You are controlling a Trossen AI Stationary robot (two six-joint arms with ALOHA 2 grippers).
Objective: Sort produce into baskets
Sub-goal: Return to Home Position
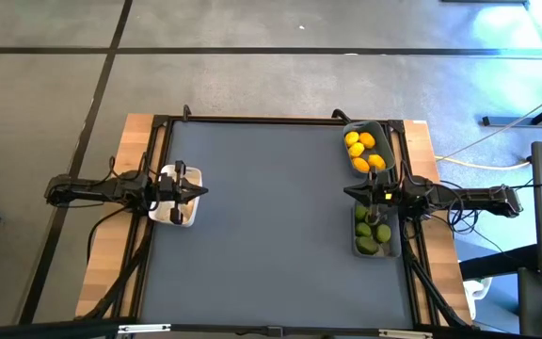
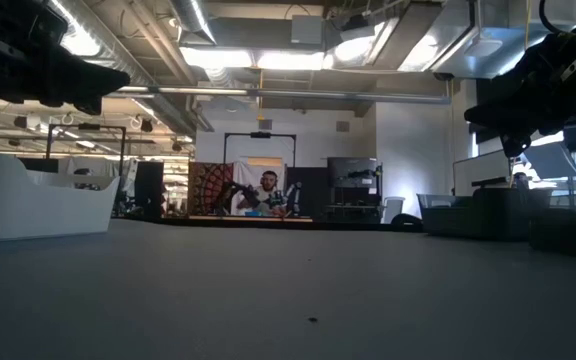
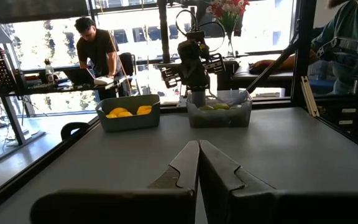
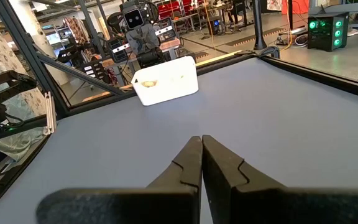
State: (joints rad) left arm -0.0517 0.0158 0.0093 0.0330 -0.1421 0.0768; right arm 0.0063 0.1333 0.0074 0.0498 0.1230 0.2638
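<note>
Clenched, empty fingers of your left gripper [image 3: 199, 147] point forward; well beyond their tips sit a blue-grey plastic bin [image 3: 129, 119] of yellow lemons [image 3: 126, 112] and a dark grey bin [image 3: 219, 118] of green limes [image 3: 213, 107]. Right gripper [image 4: 202, 140], also clenched, faces the far white bin [image 4: 165, 84]. Home both slowly, above rims.

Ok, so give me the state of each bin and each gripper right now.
White bin: upright, holds garlic.
Blue-grey bin: upright, holds lemons.
Dark bin: upright, holds limes.
Left gripper: shut, empty, over the white bin.
Right gripper: shut, empty, between the blue-grey and dark bins.
</note>
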